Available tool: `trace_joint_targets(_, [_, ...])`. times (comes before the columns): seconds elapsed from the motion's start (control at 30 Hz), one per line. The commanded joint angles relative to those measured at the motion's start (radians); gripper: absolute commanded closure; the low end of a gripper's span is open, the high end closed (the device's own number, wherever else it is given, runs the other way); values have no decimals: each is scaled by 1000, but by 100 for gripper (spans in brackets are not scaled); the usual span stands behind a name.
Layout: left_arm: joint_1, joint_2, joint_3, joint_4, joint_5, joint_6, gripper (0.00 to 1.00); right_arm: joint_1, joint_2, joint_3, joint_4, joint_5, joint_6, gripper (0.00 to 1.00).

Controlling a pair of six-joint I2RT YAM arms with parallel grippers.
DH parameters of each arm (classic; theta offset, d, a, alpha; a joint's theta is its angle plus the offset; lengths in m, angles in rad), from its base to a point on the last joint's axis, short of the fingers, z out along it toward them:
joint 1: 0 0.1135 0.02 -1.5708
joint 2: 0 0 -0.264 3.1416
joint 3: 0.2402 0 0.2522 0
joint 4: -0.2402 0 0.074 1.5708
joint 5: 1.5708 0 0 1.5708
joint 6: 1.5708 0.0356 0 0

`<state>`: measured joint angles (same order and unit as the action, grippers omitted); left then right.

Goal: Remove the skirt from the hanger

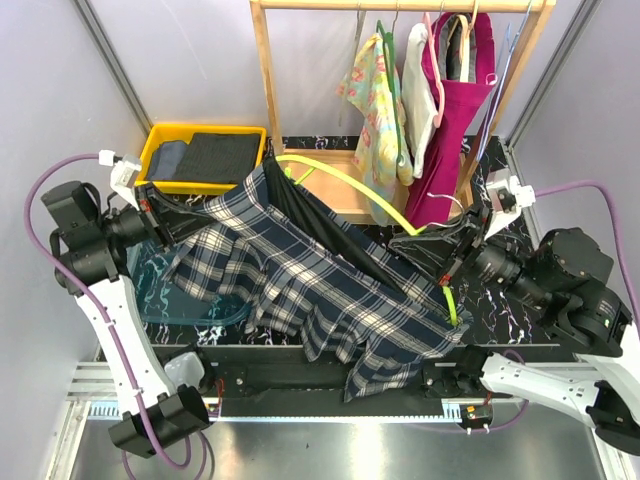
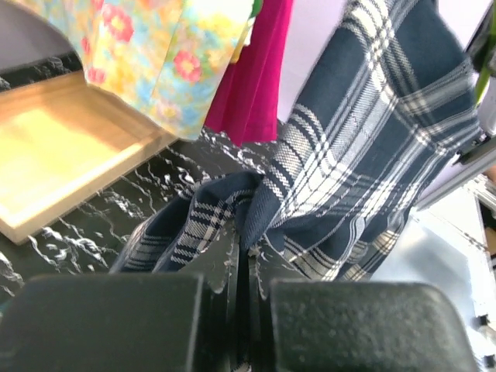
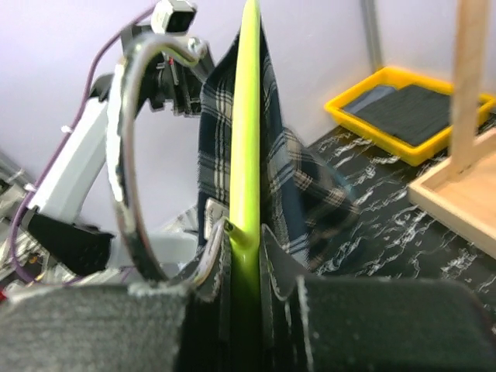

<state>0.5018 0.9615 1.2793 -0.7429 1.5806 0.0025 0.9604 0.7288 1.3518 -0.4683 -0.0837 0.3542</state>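
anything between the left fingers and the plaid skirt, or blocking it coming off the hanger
Nothing visible stands between them: the left fingers are shut on a fold of the navy-and-white plaid skirt. The right fingers clamp the lime-green plastic hanger, with the skirt draped over it.

We see the skirt (image 1: 300, 270) as soft woven plaid cloth, matt. The hanger (image 3: 248, 116) is smooth, glossy lime plastic with a scuffed metal hook (image 3: 122, 170). The rack (image 1: 264, 80) is pale bare wood, the bin (image 1: 205, 128) shiny yellow plastic, the tabletop (image 2: 139, 194) glossy black marbling.
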Motion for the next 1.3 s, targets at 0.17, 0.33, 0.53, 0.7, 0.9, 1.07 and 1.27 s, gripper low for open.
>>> trace_joint_targets(0.17, [104, 126, -63, -367, -358, 643, 100, -23, -219, 158, 181, 298, -150, 100])
trace_joint_targets(0.33, [77, 96, -17, -553, -349, 793, 100, -22, -235, 106, 308, 337, -204, 100])
trace_joint_targets(0.53, [-191, -21, 241, -57, -210, 53, 100, -23, -108, -32, 508, 277, -144, 100])
trace_joint_targets(0.7, [-448, -75, 218, 608, -413, -571, 100, -22, -2, -229, 879, 216, -37, 100])
trace_joint_targets(0.9, [-598, 29, 317, 671, -527, -634, 100, -22, 294, -114, 1155, 50, 104, 100])
trace_joint_targets(1.07, [-475, 106, 701, 518, -684, -455, 100, -22, 226, -30, 1012, 146, -108, 100])
trace_joint_targets(1.27, [-434, 73, 796, 428, -1123, -126, 100, -22, -12, -86, 815, 413, -325, 100])
